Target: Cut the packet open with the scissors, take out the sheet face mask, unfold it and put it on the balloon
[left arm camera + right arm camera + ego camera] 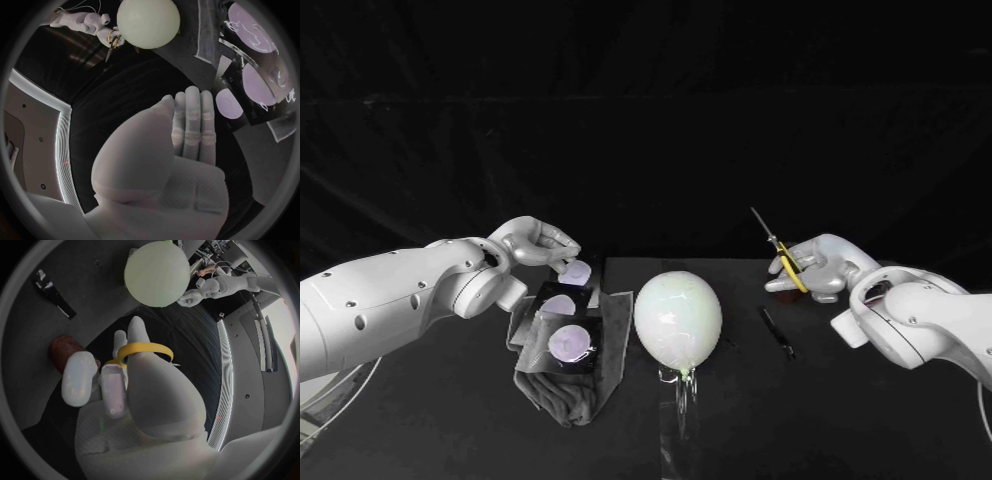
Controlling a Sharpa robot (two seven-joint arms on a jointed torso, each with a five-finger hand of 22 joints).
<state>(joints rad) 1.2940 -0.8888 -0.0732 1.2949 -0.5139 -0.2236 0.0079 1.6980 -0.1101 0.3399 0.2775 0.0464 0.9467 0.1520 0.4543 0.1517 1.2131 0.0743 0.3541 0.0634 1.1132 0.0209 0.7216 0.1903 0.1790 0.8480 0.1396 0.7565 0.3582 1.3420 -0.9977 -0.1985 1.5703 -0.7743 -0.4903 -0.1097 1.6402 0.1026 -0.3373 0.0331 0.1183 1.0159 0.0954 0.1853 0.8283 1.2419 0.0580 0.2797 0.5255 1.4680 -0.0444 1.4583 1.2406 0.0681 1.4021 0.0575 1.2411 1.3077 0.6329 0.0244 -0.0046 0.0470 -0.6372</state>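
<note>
Black with pale lilac circles, the flat packets lie at 9 o'clock from the pale green balloon [678, 318], over a grey cloth [567, 398]. Our left hand [531, 243] sits at their 12 o'clock end, fingers [194, 117] straight and together just beside them; we cannot tell whether they hold one. Our right hand [819, 272], at the balloon's 2 o'clock, grips the yellow-handled scissors [790, 266].

There were two silver hands, the left hand [538, 245] and the right hand [812, 268], one balloon [678, 318], one pair of scissors [788, 262], three black packets [567, 325], one grey cloth [567, 400] and one thin dark strip [777, 332].
</note>
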